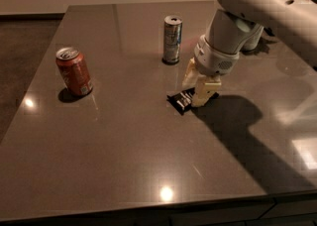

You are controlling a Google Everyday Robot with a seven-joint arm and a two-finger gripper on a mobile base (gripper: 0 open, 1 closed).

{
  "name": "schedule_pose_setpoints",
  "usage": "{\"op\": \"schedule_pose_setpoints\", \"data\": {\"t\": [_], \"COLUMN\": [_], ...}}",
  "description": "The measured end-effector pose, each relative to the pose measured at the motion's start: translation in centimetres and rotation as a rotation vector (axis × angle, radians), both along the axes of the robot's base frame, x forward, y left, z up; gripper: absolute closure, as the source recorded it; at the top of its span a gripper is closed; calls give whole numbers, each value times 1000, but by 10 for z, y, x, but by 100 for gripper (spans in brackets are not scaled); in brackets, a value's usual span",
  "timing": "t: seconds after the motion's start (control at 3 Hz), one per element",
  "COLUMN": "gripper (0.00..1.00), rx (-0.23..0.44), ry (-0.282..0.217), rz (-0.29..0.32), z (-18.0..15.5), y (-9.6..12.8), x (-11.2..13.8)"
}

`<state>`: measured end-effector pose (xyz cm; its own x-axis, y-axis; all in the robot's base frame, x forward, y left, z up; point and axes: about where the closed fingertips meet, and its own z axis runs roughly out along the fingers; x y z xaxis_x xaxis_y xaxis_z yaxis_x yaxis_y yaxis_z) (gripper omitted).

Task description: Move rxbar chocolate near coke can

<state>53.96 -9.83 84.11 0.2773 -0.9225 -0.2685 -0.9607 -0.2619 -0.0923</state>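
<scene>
Coke can [74, 71] is standing at the left of the bench [124, 170]. Slim silver can [172, 40] is standing mid-bench. Chocolate bar [181, 102] is lying flat just in front of it, well apart from the coke can. Tool [194, 93] is straddling the bar's right end with its fingers spread, pinching nothing. Grasp and transfer are both pending.
</scene>
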Motion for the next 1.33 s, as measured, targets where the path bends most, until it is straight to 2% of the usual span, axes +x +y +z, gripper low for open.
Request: {"op": "schedule_pose_setpoints", "data": {"t": [0.67,1.0,1.33], "gripper": [98,100,100], "rx": [-35,-48,-15], "ry": [22,6,-31], "rz": [-27,-33,-62], "z": [5,16,34], "y": [11,37,69], "x": [-4,-2,8]}}
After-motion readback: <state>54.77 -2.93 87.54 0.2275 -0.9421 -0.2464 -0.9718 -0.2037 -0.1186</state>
